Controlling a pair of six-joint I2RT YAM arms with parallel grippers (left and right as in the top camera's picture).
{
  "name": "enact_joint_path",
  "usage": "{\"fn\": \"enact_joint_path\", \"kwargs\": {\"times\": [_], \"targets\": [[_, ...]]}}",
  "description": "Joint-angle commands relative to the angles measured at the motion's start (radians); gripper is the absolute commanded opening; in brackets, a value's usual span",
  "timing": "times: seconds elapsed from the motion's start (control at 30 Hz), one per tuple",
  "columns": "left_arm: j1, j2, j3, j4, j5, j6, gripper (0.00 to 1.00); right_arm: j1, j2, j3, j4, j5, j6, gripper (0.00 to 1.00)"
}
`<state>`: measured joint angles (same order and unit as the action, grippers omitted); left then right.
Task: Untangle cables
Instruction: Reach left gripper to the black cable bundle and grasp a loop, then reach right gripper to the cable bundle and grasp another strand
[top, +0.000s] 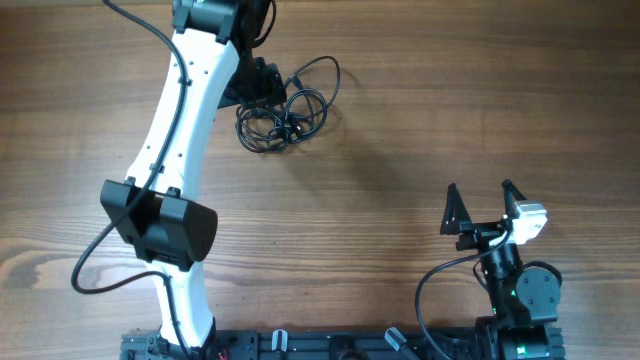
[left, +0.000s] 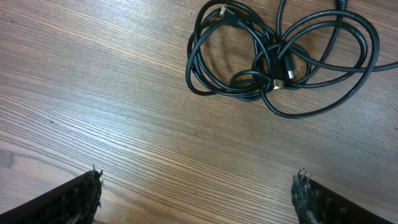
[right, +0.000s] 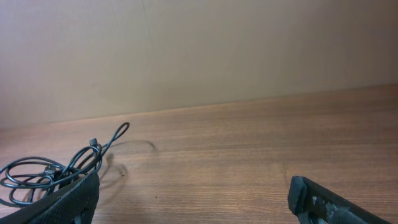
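L hand (left: 196, 202), fingers wide apart & empty, hovers just beside the cables (top: 283, 122), bunched just left of centre on the counter (top: 400, 120), prob. lining up on a loop. R hand (top: 481, 203), also apart & empty, sits near-right, well clear.

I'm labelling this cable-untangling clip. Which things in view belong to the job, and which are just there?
Part of the job:
- bunched tangle of thin black cables
- left gripper, open
- right gripper, open

Just there:
- thick black wires running along the arms
- brown wooden table
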<state>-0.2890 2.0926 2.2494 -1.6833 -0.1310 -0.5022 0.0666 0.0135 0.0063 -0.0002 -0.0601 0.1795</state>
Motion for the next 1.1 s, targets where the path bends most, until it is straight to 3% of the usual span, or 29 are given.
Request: {"fn": "enact_joint_path", "kwargs": {"times": [0.0,0.43,0.63,0.8,0.97,1.07], "targets": [[-0.001,-0.014,-0.006,-0.001,-0.015,-0.029,1.0,-0.004,-0.006,-0.001,0.002,-0.012,0.006,1.0],[-0.001,-0.014,-0.006,0.0,-0.016,-0.029,1.0,-0.004,-0.006,-0.001,0.003,-0.019,0.014,1.0],[-0.001,-0.014,-0.006,0.0,-0.016,-0.03,1.0,-0.004,-0.006,-0.001,0.021,-0.038,0.316,1.0],[-0.001,-0.014,-0.006,0.0,-0.016,-0.03,1.0,-0.004,-0.005,0.016,0.006,-0.235,0.297,1.0],[-0.001,-0.014,-0.006,0.0,-0.016,-0.03,1.0,-0.004,0.062,0.151,-0.052,-0.282,0.294,1.0],[-0.001,-0.014,-0.006,0.0,-0.016,-0.03,1.0,-0.004,0.19,0.317,-0.132,-0.352,0.293,1.0]]}}
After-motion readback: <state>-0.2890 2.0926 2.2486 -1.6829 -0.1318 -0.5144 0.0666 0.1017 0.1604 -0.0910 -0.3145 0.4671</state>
